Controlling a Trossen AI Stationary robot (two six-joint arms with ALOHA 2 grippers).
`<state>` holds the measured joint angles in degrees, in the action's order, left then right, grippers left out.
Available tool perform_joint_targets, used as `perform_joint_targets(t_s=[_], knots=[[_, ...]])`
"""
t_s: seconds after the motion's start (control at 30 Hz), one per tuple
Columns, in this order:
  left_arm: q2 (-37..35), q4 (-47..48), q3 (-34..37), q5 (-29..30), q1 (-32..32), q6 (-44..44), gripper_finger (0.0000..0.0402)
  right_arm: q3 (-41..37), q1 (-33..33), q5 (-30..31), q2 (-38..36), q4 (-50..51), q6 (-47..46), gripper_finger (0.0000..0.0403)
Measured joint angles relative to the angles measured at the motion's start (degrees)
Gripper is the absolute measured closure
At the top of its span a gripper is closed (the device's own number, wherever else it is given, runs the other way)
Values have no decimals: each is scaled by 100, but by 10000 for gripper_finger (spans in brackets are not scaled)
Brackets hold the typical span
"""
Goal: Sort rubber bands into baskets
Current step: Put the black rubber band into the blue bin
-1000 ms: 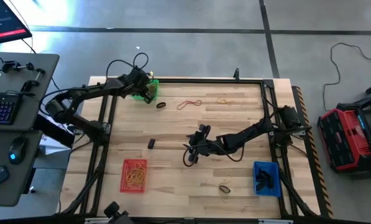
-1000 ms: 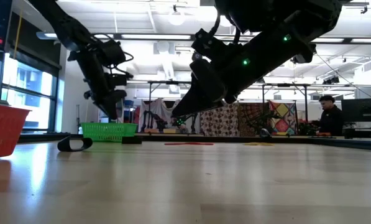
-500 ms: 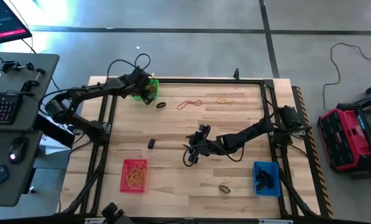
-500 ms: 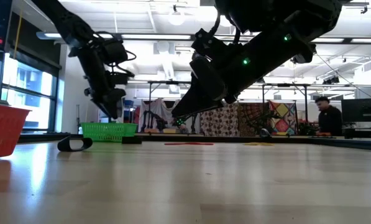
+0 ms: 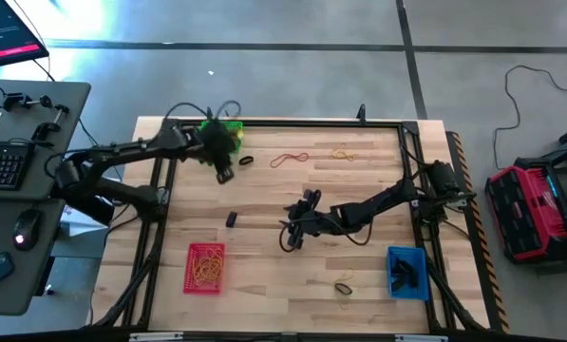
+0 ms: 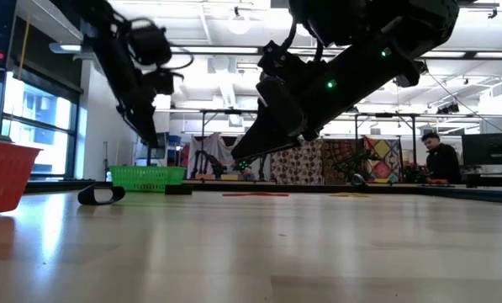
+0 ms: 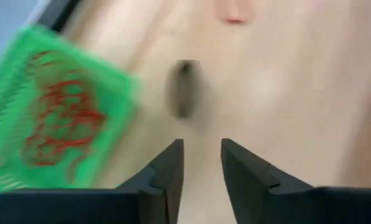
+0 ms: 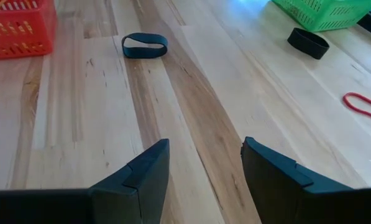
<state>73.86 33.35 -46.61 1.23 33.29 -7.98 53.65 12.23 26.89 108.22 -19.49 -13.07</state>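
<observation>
Where the left gripper (image 7: 201, 146) hangs above the far left part of the worktop (image 5: 359, 190), jaws parted by a narrow gap, nothing between them. Straight ahead of that gap, close by and flat on the wood: a black rubber band (image 7: 184, 87), blurred, long axis seemingly running away from the jaws rather than across them. Likely calls for a short reach forward and down, perhaps a wrist turn to pinch across one side of the loop. Just beside it to one side, the green basket (image 7: 54, 118) with red bands inside; near enough to clip the rim on the descent, by the look of it.

Farther along the far edge: a red band (image 5: 289, 159), then a tan one (image 5: 343, 153), both loose.

Mid-worktop, well apart: the right gripper (image 5: 292, 233), jaws wide and empty, low over bare wood, with another black band (image 8: 145, 45) lying ahead of it.

Along the opposite edge: red basket (image 5: 205, 268) holding yellowish bands, two loose bands (a yellow and a black), blue basket (image 5: 406, 271) holding black ones.
</observation>
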Motion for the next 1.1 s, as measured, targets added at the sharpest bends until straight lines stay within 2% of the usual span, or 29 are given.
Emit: perform_joint_targets(t_s=[0.13, 0.27, 0.5, 0.73, 0.83, 1.1], knots=[[-31, 36, 0, 198, -786, 159, 314, 0, -39, -36, 0, -2, 14, 215], [315, -436, 0, 953, -1147, 391, 302, 0, -68, -40, 0, -2, 7, 215], [1164, -1076, 0, 1033, -881, 409, 258, 0, -61, -57, 0, 0, 10, 215], [1741, -1638, 4, 1575, -766, 261, 218, 1, -72, -57, 0, -1, 25, 215], [1909, -1798, 4, 1664, -759, 160, 213, 0, -72, -57, 0, 0, 23, 215], [2391, -1860, -18, 1446, -633, 149, 216, 2, -72, -83, 0, 0, 9, 214]])
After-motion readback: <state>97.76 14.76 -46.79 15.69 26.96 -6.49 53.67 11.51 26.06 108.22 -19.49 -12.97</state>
